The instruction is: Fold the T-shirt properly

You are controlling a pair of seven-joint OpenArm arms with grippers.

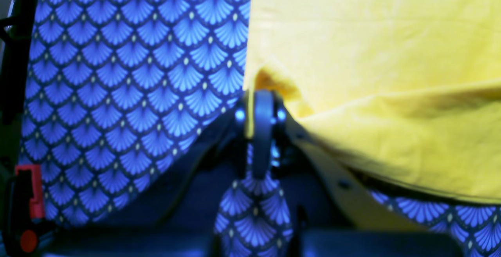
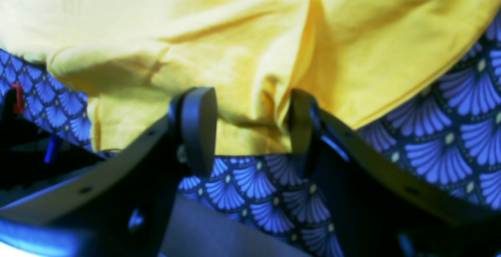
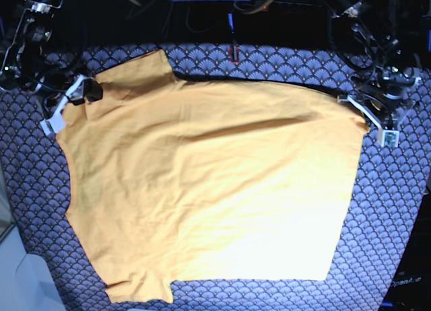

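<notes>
Both tools (image 1: 261, 108) (image 2: 250, 120) at T-shirt (image 3: 209, 190) edges

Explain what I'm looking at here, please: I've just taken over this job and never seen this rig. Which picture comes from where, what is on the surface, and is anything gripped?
This is a two-armed robot. The wide picture looks down on the whole table from above; the two close-ups come from cameras on each arm's wrist, looking past its gripper.

One orange-yellow T-shirt lies spread out, wrinkled, on a navy patterned cloth.

The left gripper, on the right of the overhead view, looks closed, pinching the shirt's edge and lifting it slightly.

The right gripper, on the overhead view's left, is open, its fingers either side of a bunched shirt edge, not yet clamped.

No fold is made yet.
</notes>
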